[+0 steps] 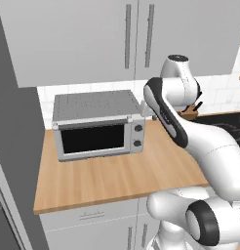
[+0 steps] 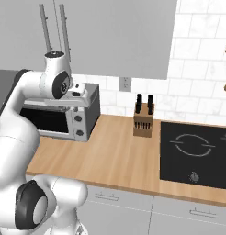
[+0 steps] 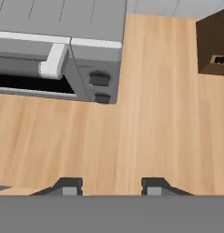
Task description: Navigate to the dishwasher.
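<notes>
The base faced a wooden table (image 1: 117, 180) carrying a toaster oven (image 1: 97, 126) at its back left, a knife block (image 2: 144, 118) mid-back and a cooktop (image 2: 195, 153) to the right. The end effector (image 3: 109, 186) hung above the wood, fingers apart and empty. No dark flat dishwasher front with a long bar handle was there, so its place couldn't be told; judged rigid, fixed, nothing to grasp, just a drive

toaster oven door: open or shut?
Shut. The toaster oven door sits flush and upright, its handle bar against the top front, dark glass facing out.
</notes>
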Controlling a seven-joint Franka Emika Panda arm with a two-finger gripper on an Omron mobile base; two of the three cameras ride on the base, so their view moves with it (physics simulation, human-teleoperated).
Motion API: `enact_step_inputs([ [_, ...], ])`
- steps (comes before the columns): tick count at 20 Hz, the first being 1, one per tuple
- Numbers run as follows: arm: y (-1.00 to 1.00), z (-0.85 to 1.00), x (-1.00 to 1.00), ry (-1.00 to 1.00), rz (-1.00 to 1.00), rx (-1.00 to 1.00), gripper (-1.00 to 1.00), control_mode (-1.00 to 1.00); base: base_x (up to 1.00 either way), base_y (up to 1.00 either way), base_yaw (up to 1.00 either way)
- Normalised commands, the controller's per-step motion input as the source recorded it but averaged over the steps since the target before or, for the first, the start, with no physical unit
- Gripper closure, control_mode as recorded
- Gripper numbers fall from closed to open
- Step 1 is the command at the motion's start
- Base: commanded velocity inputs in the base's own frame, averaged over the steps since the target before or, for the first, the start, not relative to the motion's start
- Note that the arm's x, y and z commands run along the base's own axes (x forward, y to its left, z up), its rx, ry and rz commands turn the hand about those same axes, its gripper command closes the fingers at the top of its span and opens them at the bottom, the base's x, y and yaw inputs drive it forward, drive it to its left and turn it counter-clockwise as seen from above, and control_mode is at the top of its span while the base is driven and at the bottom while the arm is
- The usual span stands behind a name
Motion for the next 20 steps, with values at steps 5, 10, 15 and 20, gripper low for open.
enact_step_inputs([
  [5,0.00,-0.02,-0.32,0.00,0.00,0.00,-1.00,-1.00,0.00,0.00,0.00],
  [10,-0.01,-0.10,-0.72,0.00,0.00,0.00,-1.00,-1.00,0.00,0.00,0.00],
  [15,0.00,-0.13,-0.52,0.00,0.00,0.00,-1.00,-1.00,0.00,0.00,0.00],
  [20,0.01,-0.19,-0.41,0.01,0.00,-0.01,-1.00,-1.00,0.00,0.00,0.00],
])
